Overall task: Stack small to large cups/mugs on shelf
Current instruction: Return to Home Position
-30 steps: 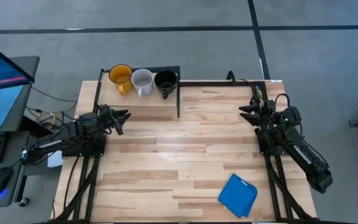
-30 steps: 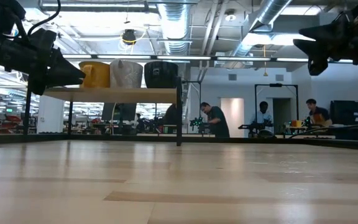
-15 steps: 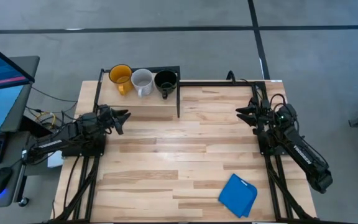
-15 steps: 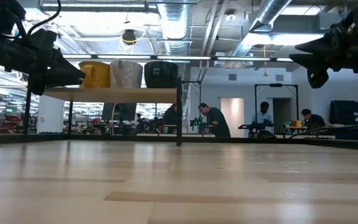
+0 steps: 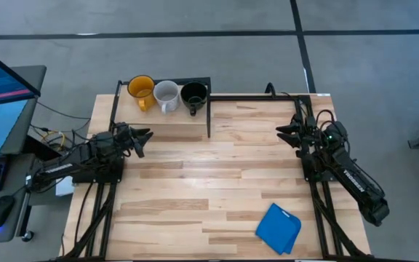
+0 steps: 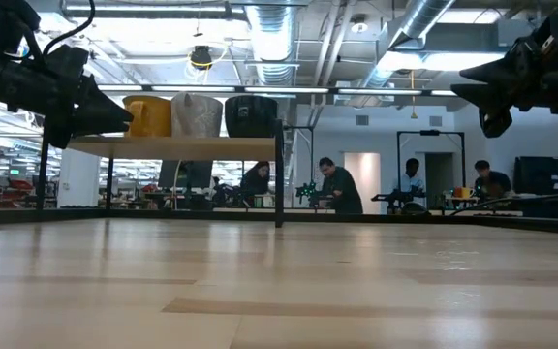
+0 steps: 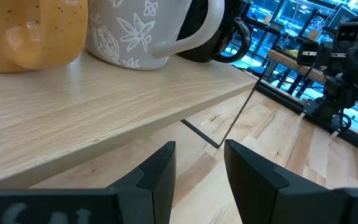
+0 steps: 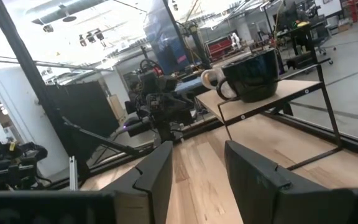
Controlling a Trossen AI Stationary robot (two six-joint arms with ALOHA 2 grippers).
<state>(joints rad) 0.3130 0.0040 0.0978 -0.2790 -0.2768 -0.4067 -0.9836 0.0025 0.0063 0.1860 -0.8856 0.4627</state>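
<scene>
Three mugs stand in a row on the shelf (image 5: 173,125) at the table's far left: yellow-orange (image 5: 141,89), pale grey-white (image 5: 166,95) and glossy black (image 5: 193,94). Each rests on its base. They also show in the low view: yellow (image 6: 149,115), white (image 6: 196,114), black (image 6: 250,114). My left gripper (image 5: 145,136) is open and empty, just near-left of the shelf; its fingertips (image 7: 197,165) point past the shelf's edge (image 7: 73,106). My right gripper (image 5: 281,133) is open and empty at the table's far right, facing the black mug (image 8: 253,74).
A blue folded cloth (image 5: 278,227) lies near the table's front right. The shelf's black frame post (image 5: 209,116) stands at its right end. Bare tabletop lies between the two arms. People stand at benches in the room behind (image 6: 337,189).
My right gripper has shifted slightly toward the table's left and tipped its fingers more level, then held still. The mugs and my left gripper have stayed where they were.
</scene>
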